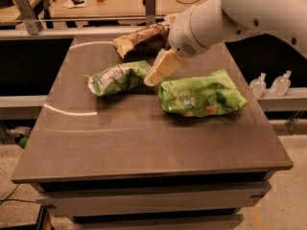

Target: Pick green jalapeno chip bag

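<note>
The green jalapeno chip bag (119, 77) is the narrow green bag with a white printed panel. It lies on the table (144, 133), left of centre. My gripper (152, 79) hangs from the white arm coming in from the upper right. Its cream-coloured tip is just over the right end of this bag, between it and the larger bag. It holds nothing that I can see.
A wider lime-green bag with orange marks (201, 94) lies right of the gripper. A brown and yellow bag (140, 39) lies at the table's far edge. Two small clear bottles (270, 84) stand on a ledge at the right. A wooden counter (115, 1) runs behind.
</note>
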